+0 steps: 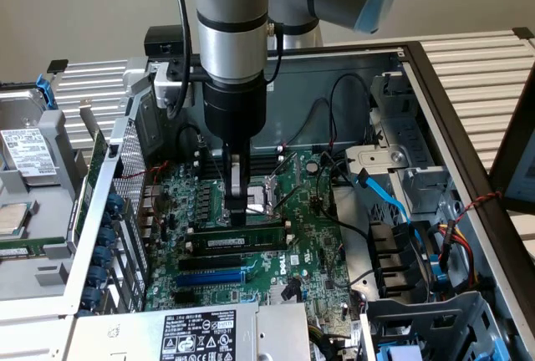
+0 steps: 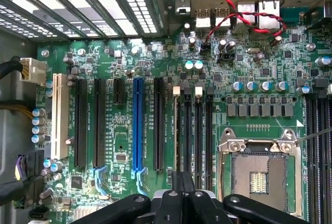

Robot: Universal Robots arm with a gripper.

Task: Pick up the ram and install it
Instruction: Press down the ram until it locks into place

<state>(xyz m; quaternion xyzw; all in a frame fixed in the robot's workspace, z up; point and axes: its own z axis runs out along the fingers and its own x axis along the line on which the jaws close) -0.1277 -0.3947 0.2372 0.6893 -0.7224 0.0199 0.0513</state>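
- Ram (image 1: 242,236) sits on edge across the green board (image 1: 309,236), in line with the memory slots, between the processor socket (image 1: 266,195) and the blue slot (image 1: 211,277).
- Pincer (image 1: 239,212) comes straight down on its top edge, fingers pressed together on it.
- My read: keep the stick upright and square, pressing evenly.
- Count: one ram stick, one pincer, one blue slot, one socket.

Vertical arm, gripper (image 1: 238,211) closed
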